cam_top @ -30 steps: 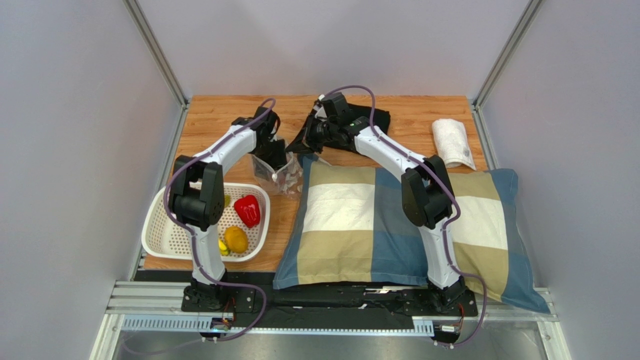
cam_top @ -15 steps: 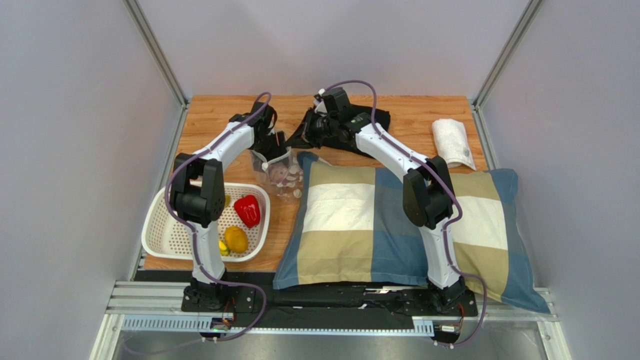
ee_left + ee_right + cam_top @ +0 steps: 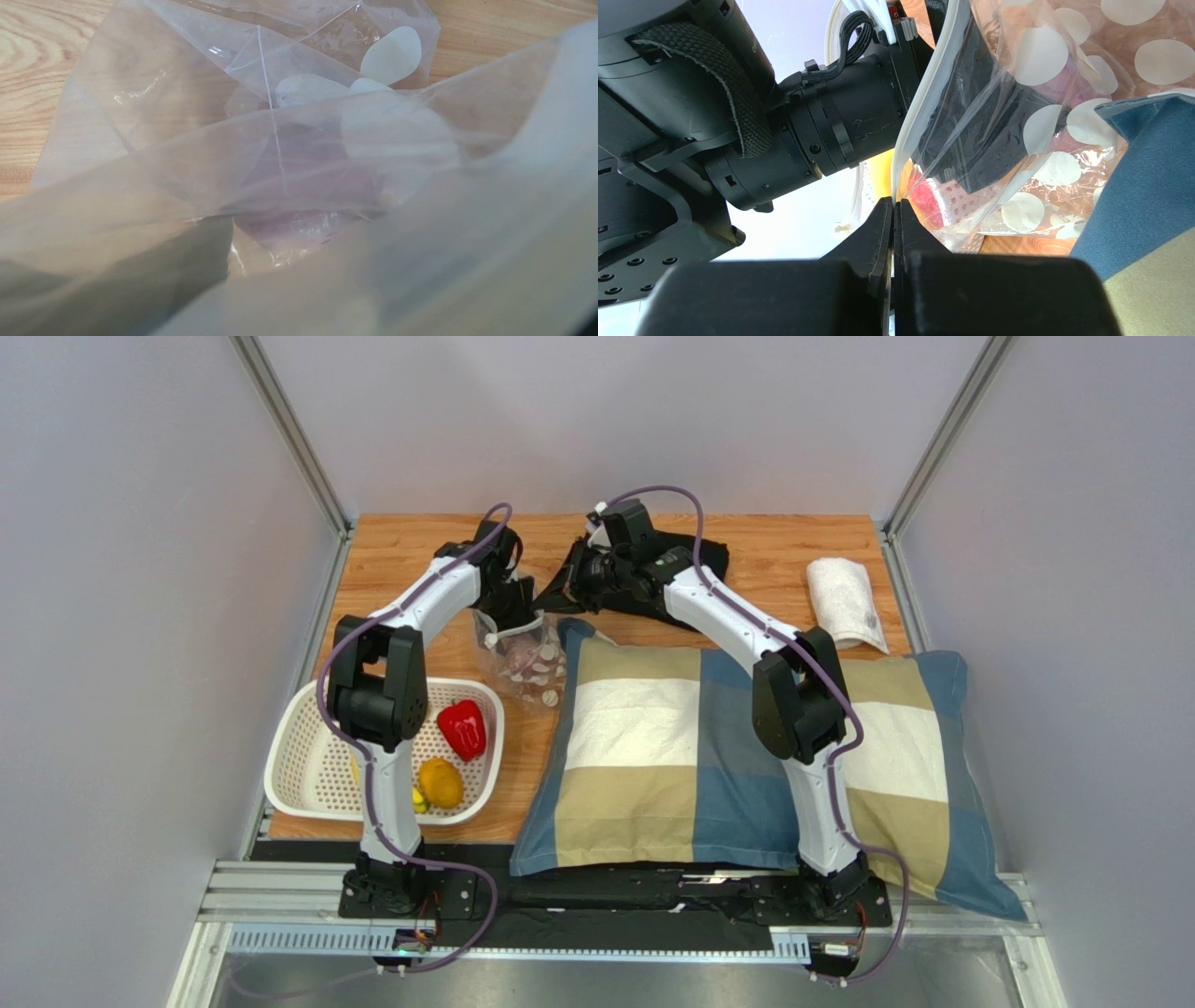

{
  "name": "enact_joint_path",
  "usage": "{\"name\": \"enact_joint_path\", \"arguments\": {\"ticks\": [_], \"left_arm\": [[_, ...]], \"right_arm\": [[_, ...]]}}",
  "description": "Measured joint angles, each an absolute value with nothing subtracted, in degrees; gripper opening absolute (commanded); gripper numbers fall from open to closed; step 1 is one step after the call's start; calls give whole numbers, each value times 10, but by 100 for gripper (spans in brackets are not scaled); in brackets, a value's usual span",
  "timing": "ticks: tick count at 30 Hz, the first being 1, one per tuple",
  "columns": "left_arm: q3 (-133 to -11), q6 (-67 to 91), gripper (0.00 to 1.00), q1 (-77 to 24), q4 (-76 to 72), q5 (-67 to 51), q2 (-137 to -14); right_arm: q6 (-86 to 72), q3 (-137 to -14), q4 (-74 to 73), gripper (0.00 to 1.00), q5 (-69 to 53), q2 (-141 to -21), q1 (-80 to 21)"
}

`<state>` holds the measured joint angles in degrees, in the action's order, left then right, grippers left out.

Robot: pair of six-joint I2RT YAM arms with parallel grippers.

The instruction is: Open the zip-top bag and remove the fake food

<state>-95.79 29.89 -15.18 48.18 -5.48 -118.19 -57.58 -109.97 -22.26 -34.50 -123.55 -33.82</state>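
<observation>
Our right gripper (image 3: 893, 204) is closed, pinching the zip edge of the zip-top bag (image 3: 530, 661). Our left gripper (image 3: 511, 613) sits at the bag's mouth; it is mostly open. The bag lies at 2 o'clock from the white tray (image 3: 288, 756), with the purplish onion (image 3: 302, 189) inside it. The red pepper (image 3: 463, 728) and mango (image 3: 441, 783) lie in the tray.

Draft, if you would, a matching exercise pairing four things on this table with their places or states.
1 red pepper
2 zip-top bag
3 white towel
4 right gripper

A far right of the table
B shut on the bag's rim
C in the white basket
D between basket and pillow

Pairs: 1-C, 2-D, 3-A, 4-B.
</observation>
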Motion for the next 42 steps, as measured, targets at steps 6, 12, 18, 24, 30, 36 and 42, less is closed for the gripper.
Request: {"name": "enact_joint_path", "arguments": {"ticks": [6,12,18,24,30,36,42], "left_arm": [[-955,297,25,-152,476,-55,-1181],[-940,290,1,-153,461,-47,-1168],[-936,276,0,-152,470,-14,-1147],[-935,262,0,-152,486,5,-1088],[-935,256,35,-152,488,8,-1072],[-933,252,55,-143,502,10,-1081],[-950,249,65,-138,532,11,-1131]], "right_arm": [[-576,-1094,-223,0,-345,-1235,-337],[-576,-1090,-224,0,-345,-1235,-337],[-572,-1090,-228,0,-345,-1235,-337],[-555,-1106,-251,0,-340,-1236,-337],[-541,-1116,-262,0,-336,-1235,-337],[-536,-1116,-270,0,-335,-1236,-337],[-536,-1116,-270,0,-335,-1235,-337]]}}
